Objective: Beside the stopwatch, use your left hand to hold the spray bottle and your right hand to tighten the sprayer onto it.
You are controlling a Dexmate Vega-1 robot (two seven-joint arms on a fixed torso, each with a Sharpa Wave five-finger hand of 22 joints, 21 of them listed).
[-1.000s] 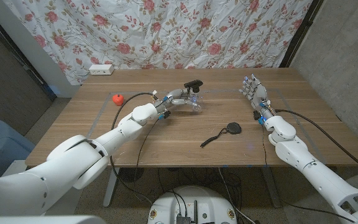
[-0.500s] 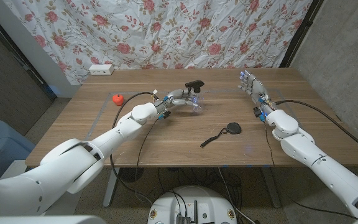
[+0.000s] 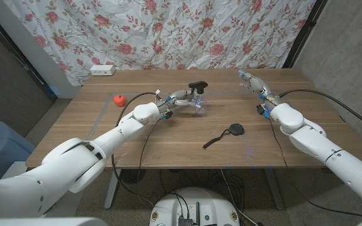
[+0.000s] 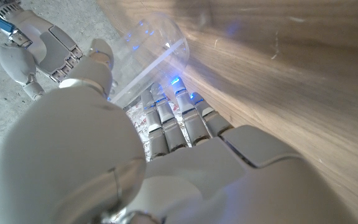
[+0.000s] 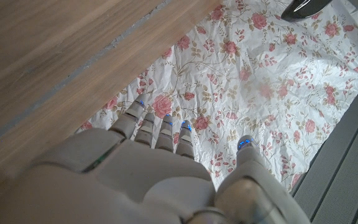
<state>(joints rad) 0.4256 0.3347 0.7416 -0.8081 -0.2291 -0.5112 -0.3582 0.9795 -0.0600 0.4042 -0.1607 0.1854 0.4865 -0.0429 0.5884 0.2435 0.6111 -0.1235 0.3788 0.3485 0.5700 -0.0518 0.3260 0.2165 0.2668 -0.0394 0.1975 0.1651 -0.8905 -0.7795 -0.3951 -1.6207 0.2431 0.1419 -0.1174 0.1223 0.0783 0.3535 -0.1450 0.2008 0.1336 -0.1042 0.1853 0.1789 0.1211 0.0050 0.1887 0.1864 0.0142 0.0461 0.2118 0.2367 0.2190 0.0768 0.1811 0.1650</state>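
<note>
The left robot hand (image 3: pixel 180 98) grips the clear bottle (image 3: pixel 197 104), black sprayer (image 3: pixel 197 85) on top; nothing visible inside. The right robot hand (image 3: pixel 254 84) hovers open, empty, past the stopwatch (image 3: pixel 235 130) on the counter (image 3: pixel 168 141).

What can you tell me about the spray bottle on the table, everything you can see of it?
The spray bottle is clear plastic with a black trigger sprayer on top. It stands roughly upright near the table's middle back. The left hand grips its body; the left wrist view shows fingers against the transparent wall. The right hand is apart from it.
</note>
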